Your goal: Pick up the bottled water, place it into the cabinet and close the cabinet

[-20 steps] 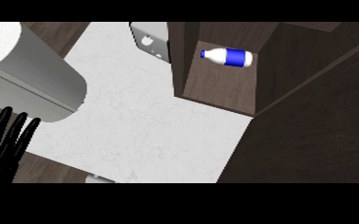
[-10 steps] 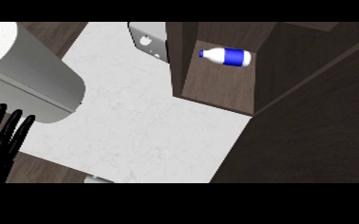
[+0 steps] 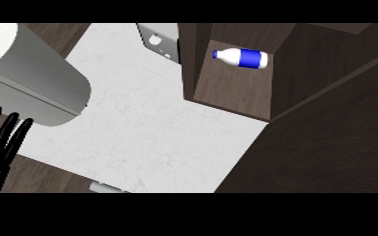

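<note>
Bottle [image 3: 242, 58] lying on its side inside the open cabinet [image 3: 229, 87], far right. Door closing left. Left hand [image 3: 10, 139] near left, fingers straight, holding nothing. Right hand unseen.

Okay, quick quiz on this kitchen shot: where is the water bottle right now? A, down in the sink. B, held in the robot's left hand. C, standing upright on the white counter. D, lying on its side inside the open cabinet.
D: the bottled water lies on its side on the shelf of the open cabinet, with no hand on it; only the left hand shows, at the view's left edge.
</note>
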Action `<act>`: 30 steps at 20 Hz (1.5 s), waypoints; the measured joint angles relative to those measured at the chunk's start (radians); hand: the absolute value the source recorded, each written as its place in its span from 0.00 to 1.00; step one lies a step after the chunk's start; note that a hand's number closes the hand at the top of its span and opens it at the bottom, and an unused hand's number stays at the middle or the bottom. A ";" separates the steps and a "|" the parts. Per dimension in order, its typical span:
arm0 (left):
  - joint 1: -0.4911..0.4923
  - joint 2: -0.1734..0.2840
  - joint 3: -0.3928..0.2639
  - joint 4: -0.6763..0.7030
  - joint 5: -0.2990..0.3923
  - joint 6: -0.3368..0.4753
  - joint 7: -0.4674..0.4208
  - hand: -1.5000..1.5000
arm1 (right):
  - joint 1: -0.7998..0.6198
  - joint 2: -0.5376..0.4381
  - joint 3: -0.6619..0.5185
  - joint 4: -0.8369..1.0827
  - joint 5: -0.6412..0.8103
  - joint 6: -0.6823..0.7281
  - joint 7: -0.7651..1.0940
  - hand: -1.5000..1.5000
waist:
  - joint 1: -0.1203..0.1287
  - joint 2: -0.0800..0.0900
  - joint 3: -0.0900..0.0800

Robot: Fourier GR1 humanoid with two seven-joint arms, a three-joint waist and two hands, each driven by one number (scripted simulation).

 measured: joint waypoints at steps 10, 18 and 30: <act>-0.016 0.011 0.016 0.012 0.010 -0.020 0.004 0.00 | -0.047 0.047 0.000 0.087 -0.143 -0.014 0.048 1.00 | 0.015 0.015 0.004; -0.016 0.014 0.019 0.030 0.020 -0.028 0.013 0.00 | -0.276 0.117 -0.043 0.216 -0.134 -0.060 0.207 1.00 | 0.006 -0.001 0.007; -0.007 0.010 0.039 0.066 0.038 -0.045 0.009 0.00 | -0.656 0.298 -0.111 0.541 -0.114 -0.175 0.437 1.00 | -0.021 -0.015 0.016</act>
